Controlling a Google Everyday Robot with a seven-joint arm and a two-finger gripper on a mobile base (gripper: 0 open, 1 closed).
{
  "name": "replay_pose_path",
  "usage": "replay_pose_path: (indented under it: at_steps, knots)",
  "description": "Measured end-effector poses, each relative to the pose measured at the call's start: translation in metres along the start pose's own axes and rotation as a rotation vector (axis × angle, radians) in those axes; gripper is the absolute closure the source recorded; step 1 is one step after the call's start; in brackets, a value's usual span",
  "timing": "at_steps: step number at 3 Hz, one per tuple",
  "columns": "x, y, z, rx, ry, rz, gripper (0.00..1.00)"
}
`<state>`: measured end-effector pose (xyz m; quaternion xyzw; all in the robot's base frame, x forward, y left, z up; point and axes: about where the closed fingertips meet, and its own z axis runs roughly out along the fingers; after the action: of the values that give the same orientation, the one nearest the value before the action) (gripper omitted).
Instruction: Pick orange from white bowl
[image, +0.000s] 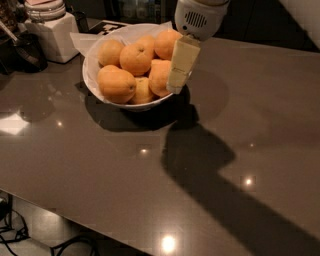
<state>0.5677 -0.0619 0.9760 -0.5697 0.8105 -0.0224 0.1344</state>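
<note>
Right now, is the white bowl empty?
No, oranges fill the white bowl, and the hand hangs at its rim.

We are seeing the white bowl (91, 82) sitting upright on the dark glossy desk (150, 175), wide and round with sloping sides, heaped with oranges. The orange (157, 78) we are watching is lying at the bowl's right side by the rim, pale yellow-orange, matte and slightly blocky, pressing against its neighbours. The claw (174, 88) is hanging just in front of it, over that rim.
</note>
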Motion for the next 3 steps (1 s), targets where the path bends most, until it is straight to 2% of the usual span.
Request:
replay_pose_path:
  at_steps: [1,3]
  knots:
    - [-0.014,-0.003,0.011,-0.014,0.018,-0.012,0.16]
    - [-0.033,-0.007,0.026,-0.026,0.036,-0.031,0.21]
